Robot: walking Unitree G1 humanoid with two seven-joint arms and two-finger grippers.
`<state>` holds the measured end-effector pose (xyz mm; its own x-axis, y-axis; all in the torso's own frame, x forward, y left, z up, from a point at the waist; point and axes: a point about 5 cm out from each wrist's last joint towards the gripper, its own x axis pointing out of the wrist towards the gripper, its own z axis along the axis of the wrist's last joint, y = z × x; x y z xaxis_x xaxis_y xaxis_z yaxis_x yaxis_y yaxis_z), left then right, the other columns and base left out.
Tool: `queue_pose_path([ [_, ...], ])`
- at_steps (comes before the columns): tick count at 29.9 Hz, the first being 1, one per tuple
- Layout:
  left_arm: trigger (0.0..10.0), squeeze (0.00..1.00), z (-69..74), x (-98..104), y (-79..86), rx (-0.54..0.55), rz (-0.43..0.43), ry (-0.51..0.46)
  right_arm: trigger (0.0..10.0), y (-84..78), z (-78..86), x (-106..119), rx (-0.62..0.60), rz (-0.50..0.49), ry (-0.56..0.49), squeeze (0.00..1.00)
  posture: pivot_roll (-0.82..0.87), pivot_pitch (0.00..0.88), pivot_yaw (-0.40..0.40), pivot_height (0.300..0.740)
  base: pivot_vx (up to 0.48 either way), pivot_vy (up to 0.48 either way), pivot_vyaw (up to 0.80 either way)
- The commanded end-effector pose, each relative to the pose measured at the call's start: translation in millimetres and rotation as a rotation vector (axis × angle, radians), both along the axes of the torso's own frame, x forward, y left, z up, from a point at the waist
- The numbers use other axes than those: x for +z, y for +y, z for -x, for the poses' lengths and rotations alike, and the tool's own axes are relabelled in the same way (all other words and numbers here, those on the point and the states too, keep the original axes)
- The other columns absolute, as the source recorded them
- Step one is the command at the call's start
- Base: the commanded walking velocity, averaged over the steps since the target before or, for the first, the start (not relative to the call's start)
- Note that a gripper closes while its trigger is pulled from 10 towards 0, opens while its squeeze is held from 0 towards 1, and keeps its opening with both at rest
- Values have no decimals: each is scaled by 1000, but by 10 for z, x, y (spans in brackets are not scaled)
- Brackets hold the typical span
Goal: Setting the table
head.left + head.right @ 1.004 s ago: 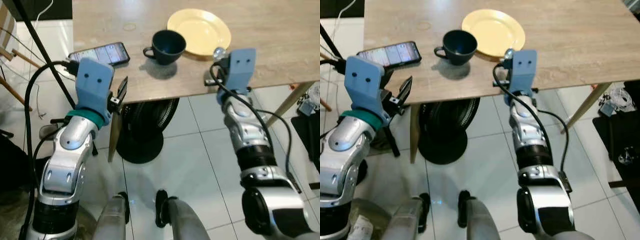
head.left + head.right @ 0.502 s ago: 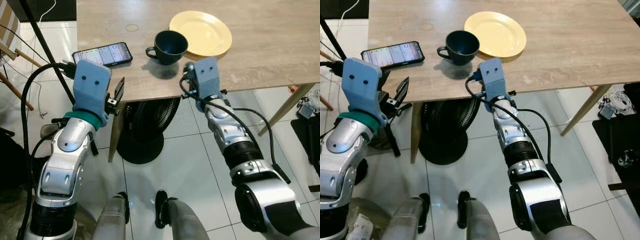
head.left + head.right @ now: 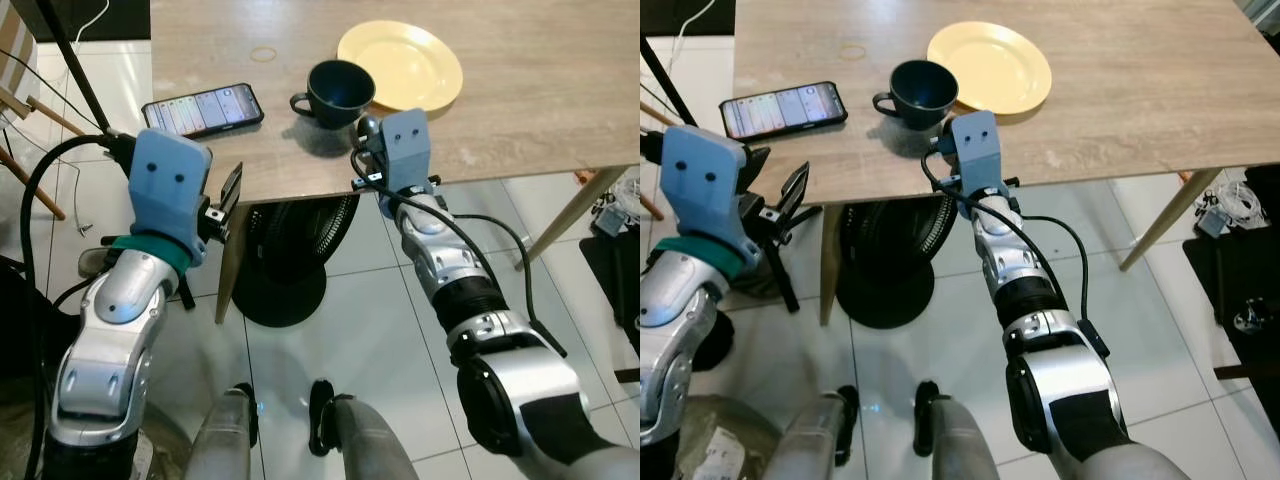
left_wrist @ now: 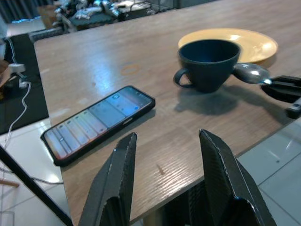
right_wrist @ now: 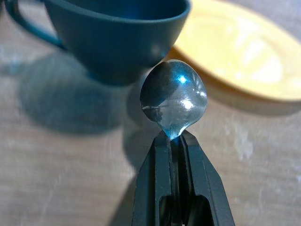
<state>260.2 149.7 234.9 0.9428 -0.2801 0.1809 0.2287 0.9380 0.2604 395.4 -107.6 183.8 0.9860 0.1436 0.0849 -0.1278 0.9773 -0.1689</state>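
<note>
A dark blue cup [image 3: 340, 90] stands on the wooden table [image 3: 540, 90], with a yellow plate [image 3: 400, 65] just behind it to the right. My right gripper [image 5: 174, 141] is shut on the neck of a silver spoon [image 5: 174, 99]. The spoon's bowl [image 4: 251, 73] hovers close over the tabletop beside the cup, on its near right side. The right wrist's blue block [image 3: 405, 150] sits at the table's front edge. My left gripper [image 4: 167, 135] is open and holds nothing, just off the table's near left corner, pointing toward a black phone [image 3: 200, 108].
A black floor fan [image 3: 290, 250] stands under the table behind a table leg [image 3: 230, 270]. Another leg [image 3: 565, 215] slants down at the right. A black pole [image 3: 80, 80] and cables cross the white tiled floor at the left.
My right gripper has carried the spoon left along the table's front, from beside the plate to beside the cup. The left arm has shifted slightly to the left.
</note>
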Motion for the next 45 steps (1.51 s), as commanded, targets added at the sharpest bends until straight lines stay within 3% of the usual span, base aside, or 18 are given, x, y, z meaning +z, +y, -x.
queue_pose_path([
  [1,10000,0,44,-20,-66,-50,-1,22,10000,-80,16,6,-35,-29,-33,0,244,226,-74,740,0,0,0],
  [3,10000,0,44,-20,-66,-50,-1,22,10000,-80,16,6,-35,-29,-33,0,244,226,-74,740,0,0,0],
  [6,10000,0,-14,17,-185,-106,-1,14,10000,-176,27,31,-72,-50,-67,0,234,234,-48,740,0,0,0],
  [8,10000,0,-130,67,-344,-158,-2,2,10000,-271,47,64,-113,-48,-113,0,218,230,-41,740,0,0,0],
  [10,10000,0,-160,74,-370,-159,-3,0,10000,-287,52,75,-119,-46,-123,0,218,230,-41,740,0,0,0],
  [13,10000,0,-160,74,-370,-159,-3,0,10000,-287,52,75,-119,-46,-123,0,218,230,-41,740,0,0,0],
  [16,10000,0,-248,85,-383,-122,6,-4,10000,-418,110,174,-163,-70,-197,0,187,218,-35,740,0,0,0],
  [17,10000,0,-279,82,-361,-95,11,-2,10000,-531,175,250,-196,-96,-246,0,171,211,-34,740,0,0,0],
  [19,10000,0,-279,82,-361,-95,11,-2,10000,-531,175,250,-196,-96,-246,0,171,211,-34,740,0,0,0],
  [21,10000,0,-360,69,-277,-33,30,3,10000,-779,380,401,-265,-144,-339,0,148,185,-28,740,0,0,0],
  [25,10000,0,-417,71,-254,-10,33,3,10000,-868,452,449,-296,-176,-363,0,132,166,-22,740,0,0,0],
  [29,10000,0,-514,128,-260,3,46,-18,10000,-1037,566,512,-375,-321,-378,0,105,131,-12,740,0,0,0],
  [45,10000,0,-758,82,-379,13,75,-16,10000,-1038,733,418,-390,-319,-315,0,7,39,5,740,0,0,0],
])
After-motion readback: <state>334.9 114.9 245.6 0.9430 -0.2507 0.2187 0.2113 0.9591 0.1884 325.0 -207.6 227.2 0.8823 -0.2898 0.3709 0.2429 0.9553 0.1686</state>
